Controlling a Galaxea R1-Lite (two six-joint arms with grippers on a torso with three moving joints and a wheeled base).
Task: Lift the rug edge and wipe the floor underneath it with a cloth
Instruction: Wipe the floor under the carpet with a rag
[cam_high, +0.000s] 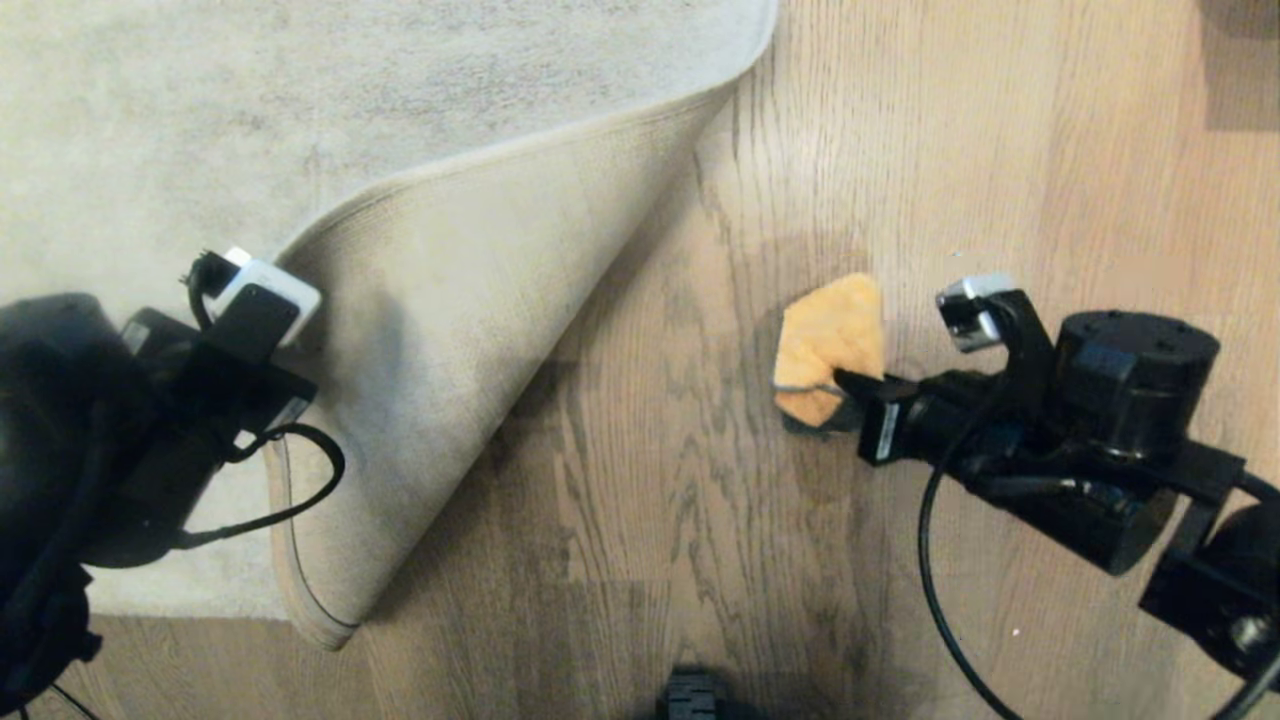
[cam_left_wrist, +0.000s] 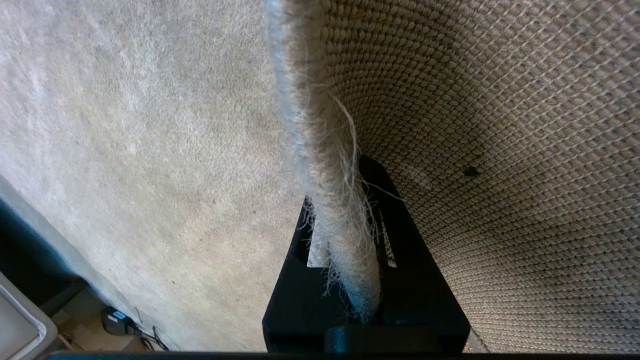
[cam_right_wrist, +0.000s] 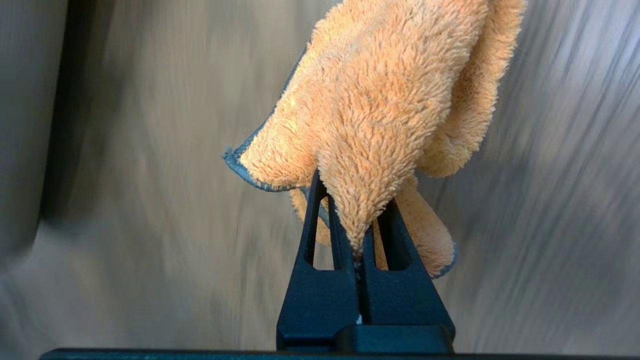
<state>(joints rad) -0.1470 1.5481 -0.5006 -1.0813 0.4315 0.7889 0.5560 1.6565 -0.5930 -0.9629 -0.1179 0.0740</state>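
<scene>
Wiping step: left hand (cam_left_wrist: 345, 240) grasps the rug edge (cam_left_wrist: 327, 165) folded back; right hand (cam_right_wrist: 357, 235) clenches the cloth (cam_right_wrist: 395, 100) on the floor (cam_high: 650, 520). Next, probably sweep toward the fold.

Head view straight down, wrist views close, right perhaps facing floor (cam_high: 700, 520)

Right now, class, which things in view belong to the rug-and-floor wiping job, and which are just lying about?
Part of the job:
- rug edge, folded back, pinched by the left gripper
- cloth, clamped in the right gripper
- floor, bared beside the fold

Just lying about:
- dark object at the near edge of the head view
</scene>
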